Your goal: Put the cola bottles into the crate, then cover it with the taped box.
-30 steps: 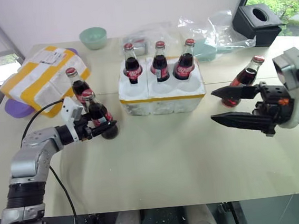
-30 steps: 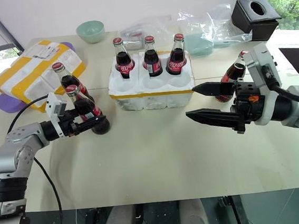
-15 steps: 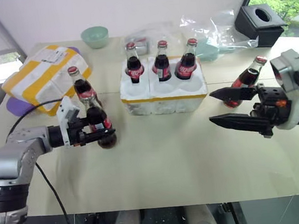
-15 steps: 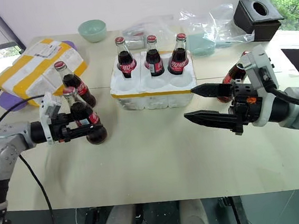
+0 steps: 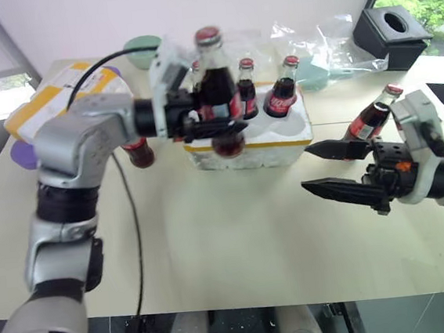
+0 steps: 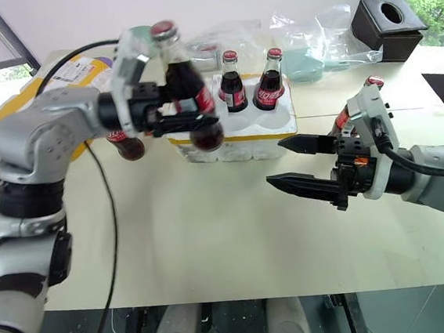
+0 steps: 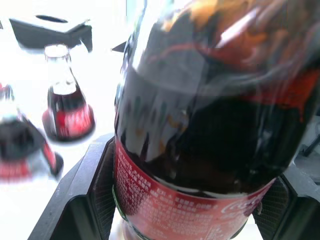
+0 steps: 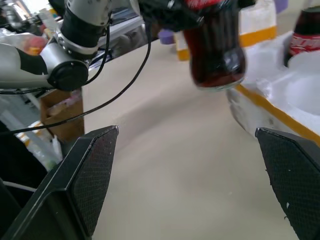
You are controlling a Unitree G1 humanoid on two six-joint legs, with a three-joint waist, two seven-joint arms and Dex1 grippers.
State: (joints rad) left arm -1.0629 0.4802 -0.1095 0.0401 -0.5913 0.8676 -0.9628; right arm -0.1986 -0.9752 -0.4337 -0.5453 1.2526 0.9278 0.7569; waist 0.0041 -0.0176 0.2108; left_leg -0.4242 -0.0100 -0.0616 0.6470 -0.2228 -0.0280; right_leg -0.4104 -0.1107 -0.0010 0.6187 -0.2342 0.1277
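Lifted off the surface [image 5: 236, 236], a cola bottle [image 5: 216, 88] clenched in left gripper [image 5: 216, 120] fingers now hangs upper centre before the crate [image 5: 282, 141], likely bound for a front well; right gripper [image 5: 324, 168] fingers gape empty.

cola bottles [image 5: 216, 84]: dark, red labels/caps | crate [image 5: 282, 141]: white, yellow band

White script runs across the red label of the cola bottle [image 5: 215, 79] clamped in the left pincer [image 5: 216, 118], too blurred to read; fine white print on that label's back, seen close from the left wrist, is likewise illegible. No other text is readable.
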